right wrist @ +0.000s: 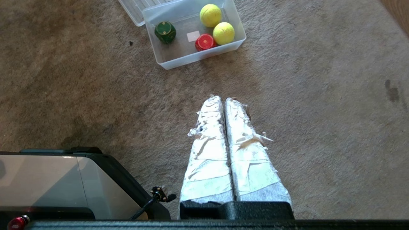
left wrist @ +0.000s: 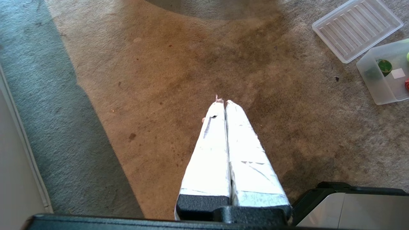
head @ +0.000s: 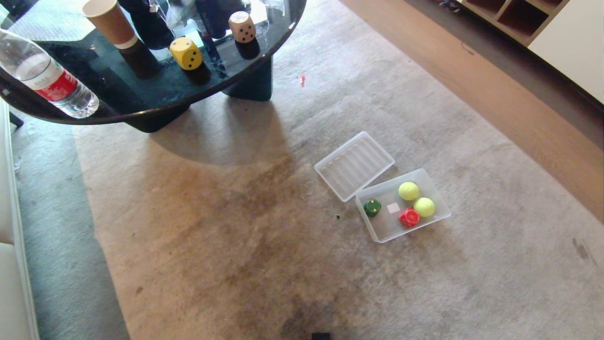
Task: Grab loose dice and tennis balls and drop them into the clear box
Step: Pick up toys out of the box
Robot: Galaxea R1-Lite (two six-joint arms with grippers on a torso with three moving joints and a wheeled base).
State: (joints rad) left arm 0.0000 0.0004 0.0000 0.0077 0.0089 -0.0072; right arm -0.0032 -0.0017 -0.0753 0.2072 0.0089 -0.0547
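Left gripper [left wrist: 225, 103]: white-wrapped fingers pressed together, empty, hanging over bare carpet [left wrist: 159, 80], well apart from the box.
Right gripper [right wrist: 223, 99]: fingers likewise closed against each other, holding nothing, poised above carpet short of the box's near wall.
Clear box [head: 436, 221]: on the carpet, right of centre in the head view, open-topped, small white sticker [head: 393, 208] on its floor.
Box contents: green die [head: 372, 207] near one end wall; red die [head: 409, 217] touching one of two tennis balls [head: 408, 191]; balls side by side along the far end.
Ribbed lid [head: 354, 164]: flat on the carpet, one corner touching the box's corner.
Counter [head: 155, 101]: dark, glossy, rounded, at upper left of the head view.
Yellow die [head: 186, 53]: on the counter, three pips facing front.
Tan die [head: 242, 27]: on the counter, further back, apart from the yellow one.
Other counter items: paper cup [head: 109, 22] upright; water bottle [head: 45, 74] with red label near the edge.
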